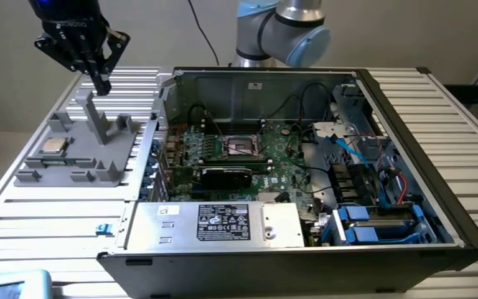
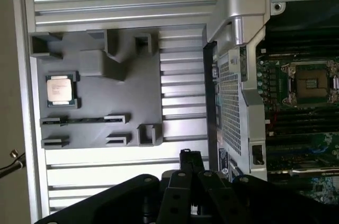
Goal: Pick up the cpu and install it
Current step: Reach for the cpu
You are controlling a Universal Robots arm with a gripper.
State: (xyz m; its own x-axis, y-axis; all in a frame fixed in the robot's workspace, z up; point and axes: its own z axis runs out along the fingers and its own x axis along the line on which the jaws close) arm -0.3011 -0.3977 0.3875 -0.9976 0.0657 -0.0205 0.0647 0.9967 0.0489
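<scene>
On grey fixture (image 1: 79, 156): cpu (image 1: 54, 146), lettering illegible; tool (image 1: 102, 89) closed

End effector (image 2: 189, 155) body partly off-frame

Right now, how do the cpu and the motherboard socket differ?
The cpu lies on the grey fixture outside the case; the socket sits on the green board inside it. The cpu top is silver-grey; the socket centre is dark, metal-framed. Both are square.
</scene>
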